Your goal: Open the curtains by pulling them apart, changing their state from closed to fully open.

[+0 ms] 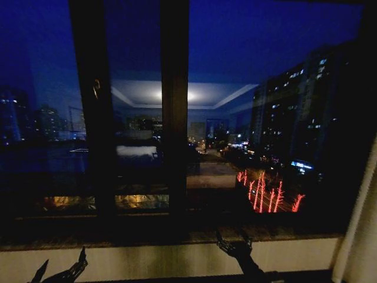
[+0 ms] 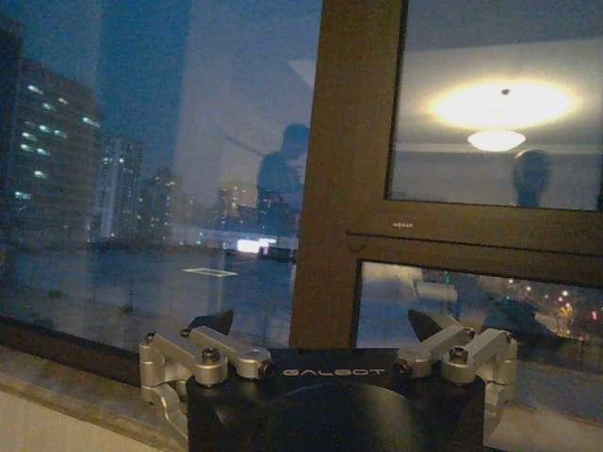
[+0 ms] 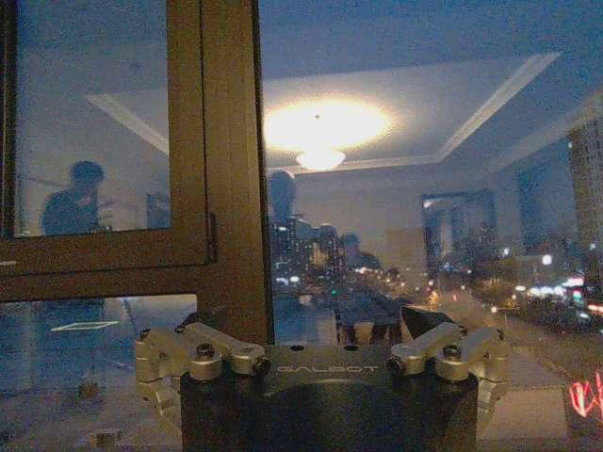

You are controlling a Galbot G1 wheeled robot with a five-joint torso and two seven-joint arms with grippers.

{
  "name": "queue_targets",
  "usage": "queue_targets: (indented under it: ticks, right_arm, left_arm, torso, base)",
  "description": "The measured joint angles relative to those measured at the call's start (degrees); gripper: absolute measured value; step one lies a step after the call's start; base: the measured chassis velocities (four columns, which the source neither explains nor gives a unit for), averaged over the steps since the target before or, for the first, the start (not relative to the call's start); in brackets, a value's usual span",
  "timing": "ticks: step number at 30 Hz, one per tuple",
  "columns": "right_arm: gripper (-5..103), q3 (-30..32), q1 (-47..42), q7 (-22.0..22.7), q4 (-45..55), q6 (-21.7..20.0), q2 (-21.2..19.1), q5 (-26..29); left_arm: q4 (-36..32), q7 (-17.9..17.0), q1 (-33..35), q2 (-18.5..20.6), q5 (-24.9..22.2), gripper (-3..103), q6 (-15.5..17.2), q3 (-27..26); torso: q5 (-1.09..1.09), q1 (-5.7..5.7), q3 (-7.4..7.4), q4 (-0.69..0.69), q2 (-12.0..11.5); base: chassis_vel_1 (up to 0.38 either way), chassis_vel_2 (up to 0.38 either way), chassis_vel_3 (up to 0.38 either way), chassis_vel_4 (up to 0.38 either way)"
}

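- You are facing a dark-framed night window [image 1: 174,118] over a pale stone sill [image 1: 147,259], with city lights showing beyond the glass.
- The sheer cream-white curtain panel [image 1: 360,236] is hanging bunched at the right edge, leaving the glass bare, so the curtains are looking open.
- Your left end effector [image 1: 62,271] and right end effector [image 1: 234,242] are both hovering low at the sill, fingers spread, gripping nothing.

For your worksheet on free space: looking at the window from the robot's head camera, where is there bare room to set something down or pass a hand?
The window sill lies bare from the left gripper, open, across to the right gripper, also open. Beyond the right gripper it stays bare up to the curtain bunched at the right edge. The tightest spot is around the right gripper.
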Motion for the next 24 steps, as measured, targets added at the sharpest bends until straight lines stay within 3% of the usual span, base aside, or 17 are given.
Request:
queue_targets:
  ticks: [11,24]
  right_arm:
    - [100,0.29,-0.94,0.23,0.82,0.02,0.0,-0.15]
    - [100,0.75,-2.31,0.36,1.48,0.91,0.0,-1.45]
  left_arm:
    - [0.38,0.01,-0.07,1.06,-0.49,100,-0.06,0.0]
    - [0.88,0.01,-0.29,1.8,-0.92,100,-0.08,0.22]
  torso:
    - [0.0,0.02,0.01,0.0,-0.01]
    - [0.0,0.01,0.0,0.0,-0.01]
  base:
    - [0.052,-0.045,-0.053,0.055]
    - [0.251,-0.231,-0.263,0.239]
